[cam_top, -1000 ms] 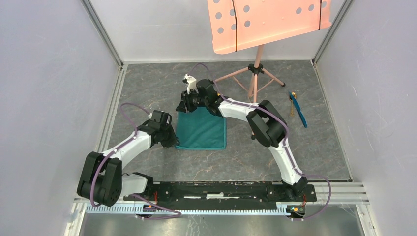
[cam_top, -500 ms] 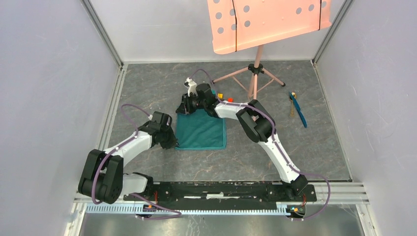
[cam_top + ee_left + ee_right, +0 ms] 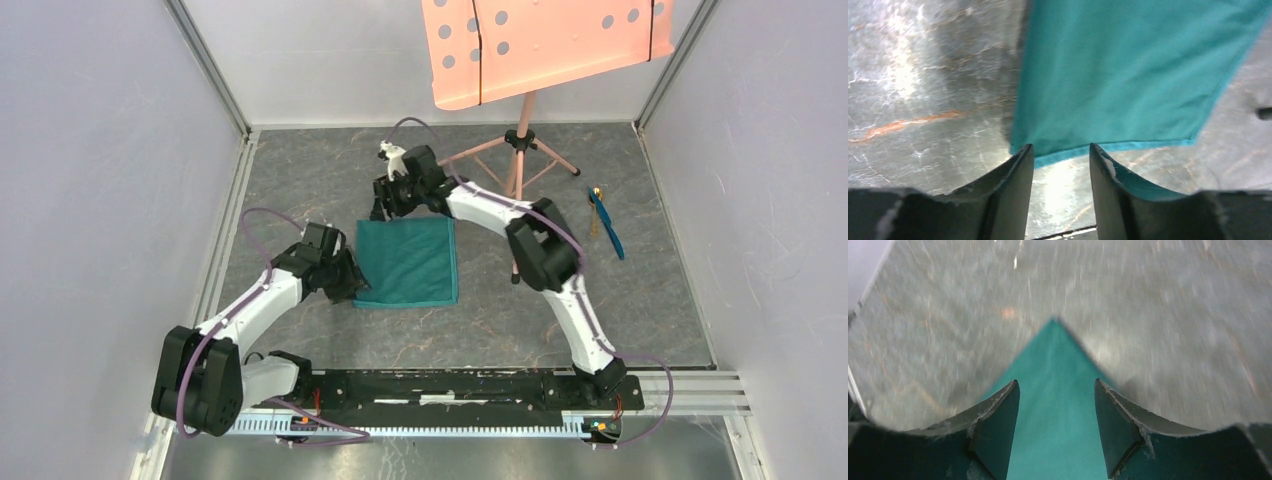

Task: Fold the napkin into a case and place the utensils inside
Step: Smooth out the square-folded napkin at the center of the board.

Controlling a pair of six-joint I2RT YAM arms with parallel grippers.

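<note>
Folding step: napkin (image 3: 408,262) lies flat, utensils (image 3: 603,222) untouched.
Left gripper (image 3: 1060,148) and right gripper (image 3: 1055,385) stand part-open, empty, at napkin's left corners; next fold likely needs both pinching that edge.

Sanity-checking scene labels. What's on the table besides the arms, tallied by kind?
Napkin, teal: 1
Utensils, one blue, one golden-brown: 2
Music stand, pink: 1
Total: 4
</note>
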